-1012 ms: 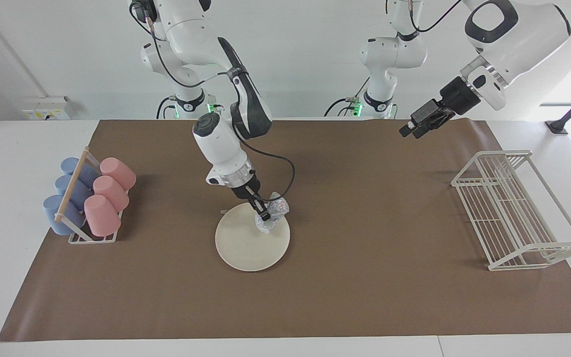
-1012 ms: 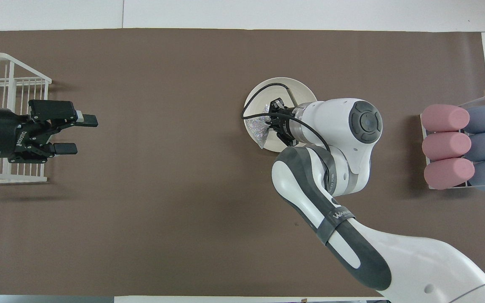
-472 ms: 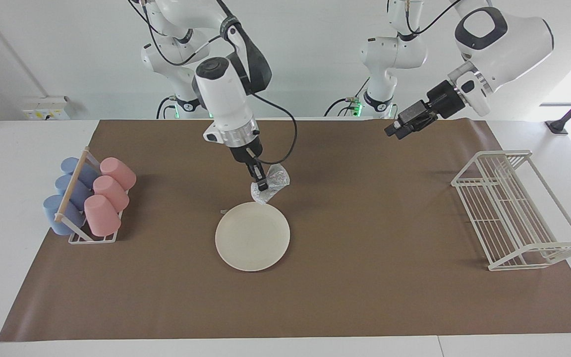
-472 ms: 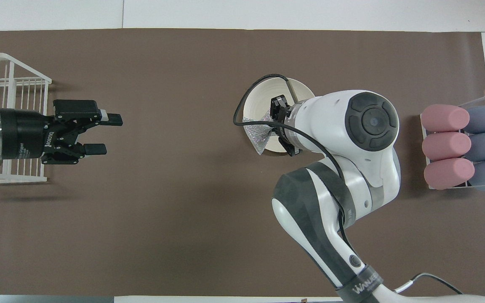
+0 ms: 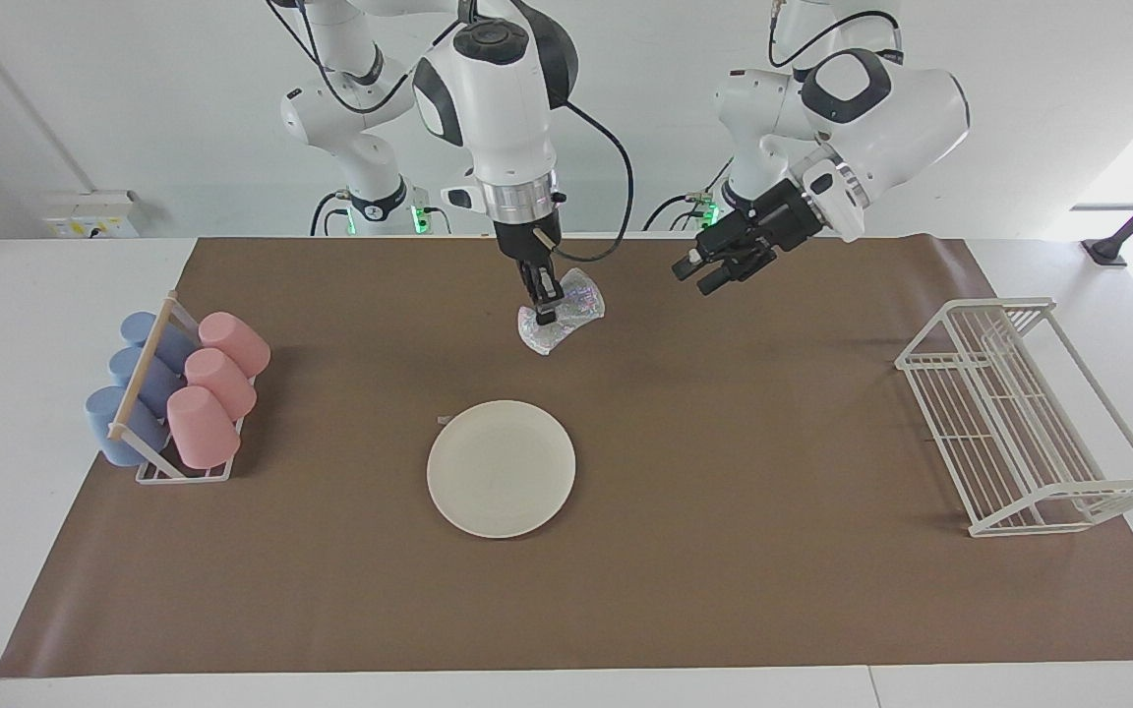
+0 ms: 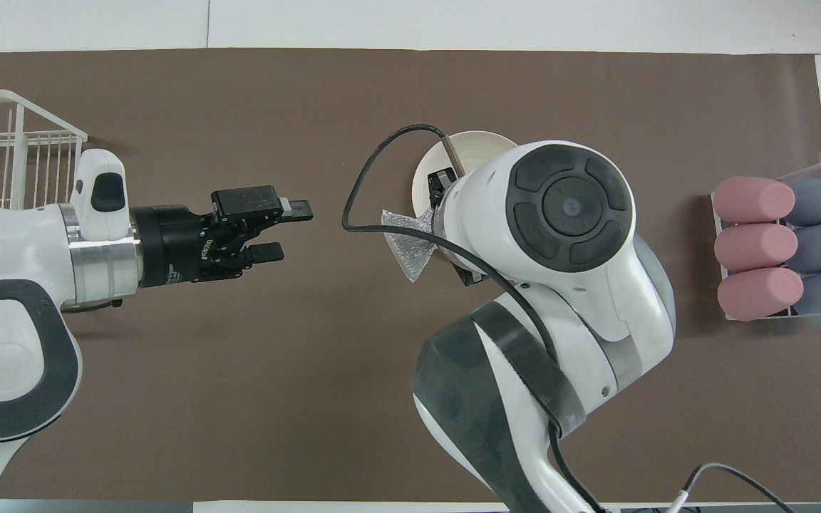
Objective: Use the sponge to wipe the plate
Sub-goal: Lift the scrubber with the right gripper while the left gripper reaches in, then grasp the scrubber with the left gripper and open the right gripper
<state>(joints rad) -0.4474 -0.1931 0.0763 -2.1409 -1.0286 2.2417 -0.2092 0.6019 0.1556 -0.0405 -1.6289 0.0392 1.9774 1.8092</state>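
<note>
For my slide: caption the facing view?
Right gripper holds sponge high above plate; left gripper open alongside.

The right end effector [image 5: 544, 300] hangs raised above the bench, pointing straight down, its fingers clamped tight. The left end effector [image 5: 707, 275] is also raised, angled downward with fingers parted.

White table [image 5: 26, 413] w/ brown mat [image 5: 724, 551]: plate [image 5: 501, 468], cup rack [image 5: 178, 398], wire rack [image 5: 1029, 418].
</note>
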